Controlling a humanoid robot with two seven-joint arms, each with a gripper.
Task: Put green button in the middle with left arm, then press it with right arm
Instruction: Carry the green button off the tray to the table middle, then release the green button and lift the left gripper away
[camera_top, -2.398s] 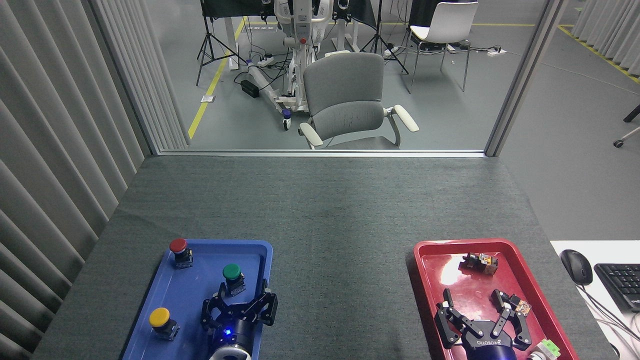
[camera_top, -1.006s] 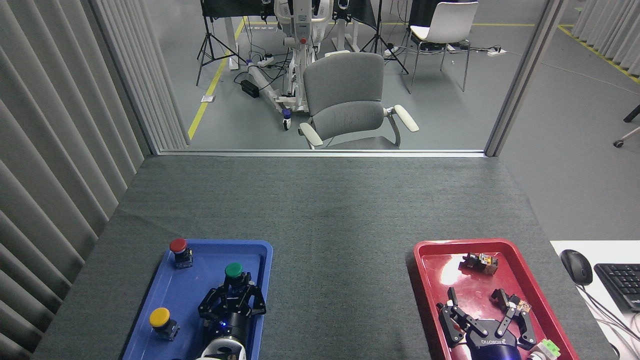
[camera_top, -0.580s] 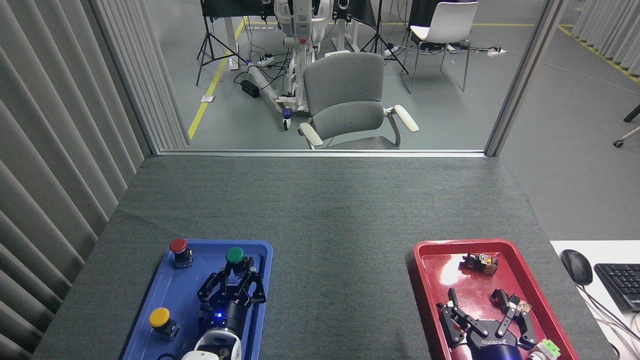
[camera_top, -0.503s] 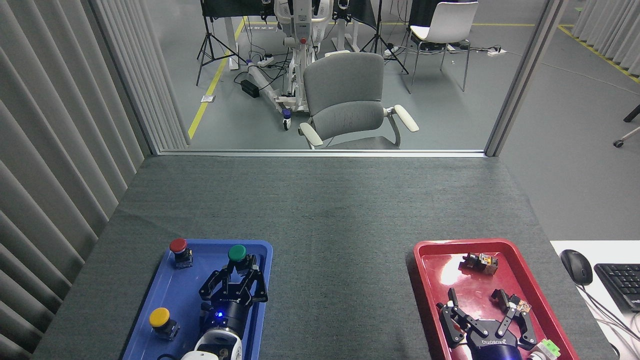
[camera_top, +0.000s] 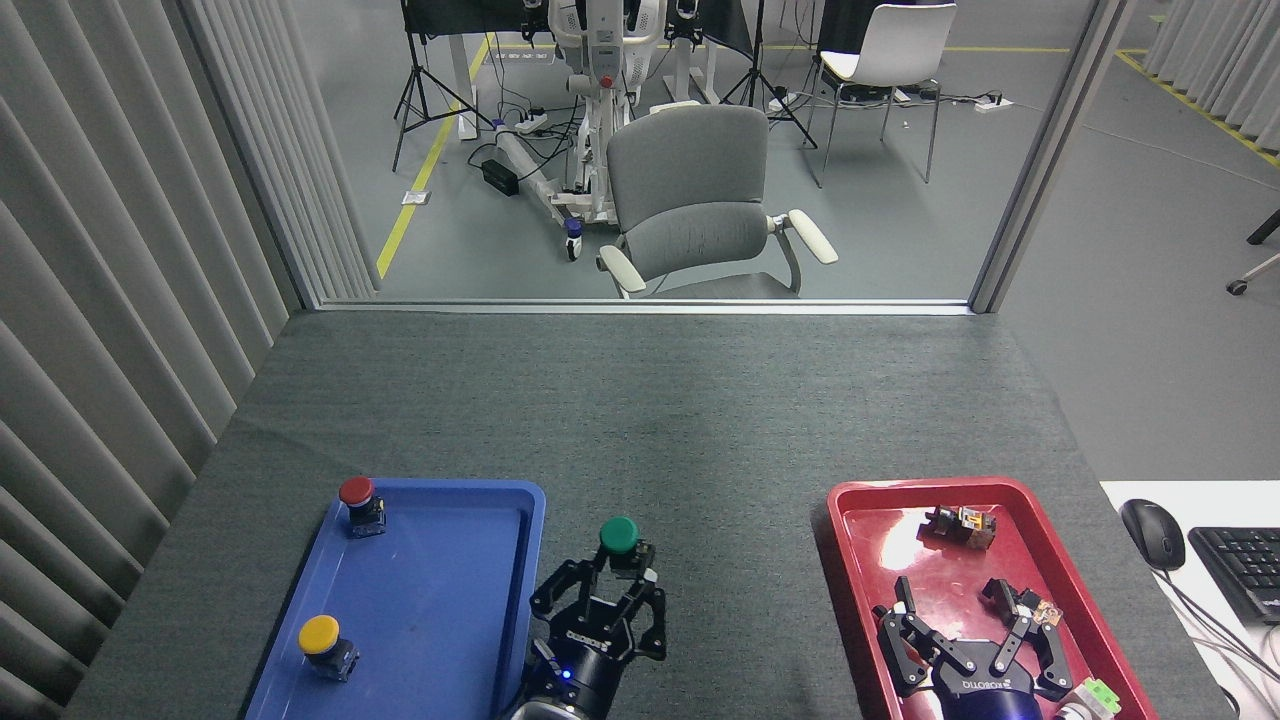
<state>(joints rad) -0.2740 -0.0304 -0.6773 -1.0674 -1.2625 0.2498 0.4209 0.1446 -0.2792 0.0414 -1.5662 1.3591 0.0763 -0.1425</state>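
The green button (camera_top: 620, 537), a dark-green cap on a black base, is held upright in my left gripper (camera_top: 622, 572), whose fingers are shut on its base. Button and gripper are over the dark grey mat in the middle (camera_top: 700, 450), just right of the blue tray (camera_top: 440, 620). Whether the button touches the mat I cannot tell. My right gripper (camera_top: 960, 620) is open over the red tray (camera_top: 1075, 580) at the lower right, holding nothing.
A red button (camera_top: 357, 497) and a yellow button (camera_top: 322, 641) stand in the blue tray. Small parts (camera_top: 958, 524) lie in the red tray. A mouse (camera_top: 1152, 532) and keyboard (camera_top: 1240, 570) sit at the right edge. Curtains run along the left.
My left gripper closed on the green button inside the blue tray, lifted it and carried it right, out over the mat. The right gripper has hardly moved.
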